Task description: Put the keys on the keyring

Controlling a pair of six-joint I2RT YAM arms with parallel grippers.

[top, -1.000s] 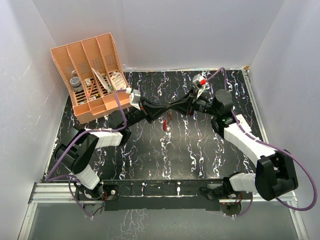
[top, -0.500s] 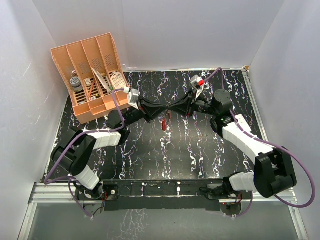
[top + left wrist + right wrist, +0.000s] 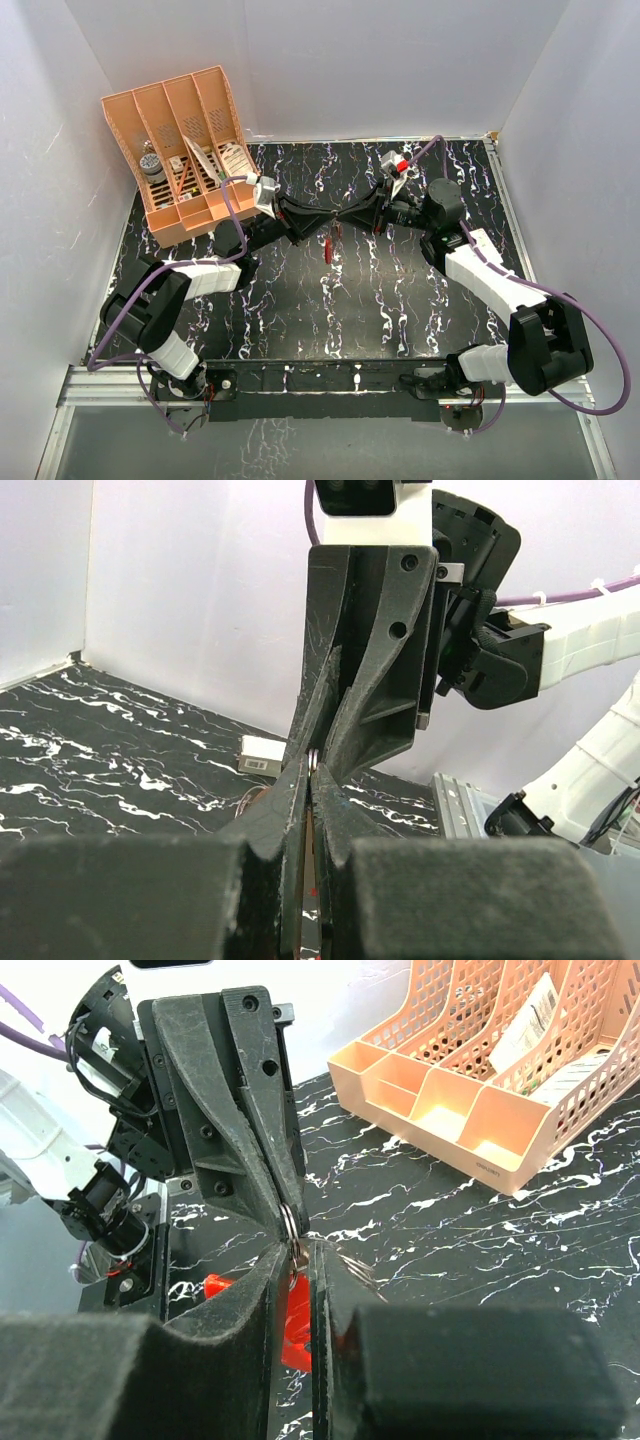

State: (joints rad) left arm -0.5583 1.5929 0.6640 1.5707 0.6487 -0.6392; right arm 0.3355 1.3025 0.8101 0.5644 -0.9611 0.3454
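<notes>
Quickly, top view: left gripper and right gripper meet tip to tip above the middle of the table. The red keyring dangles just under them, off the surface; jaws are too small to read here. Left wrist view: left jaws are pressed together with a thin red sliver in the slit. A small metal loop sits right where the right gripper's tips meet them. Right wrist view: left tips are clamped on the keyring at that metal loop, its red body hanging below. Right jaws are nearly together with a sliver of gap; can't tell if they bite anything. Keyring looks light, stiff, slick and free to swing, so best pinched on the rim near the loop, not the dangling end. Keys aren't separable: a second red bit low left may be them, unclear. Fingers hide the loop's opening.
</notes>
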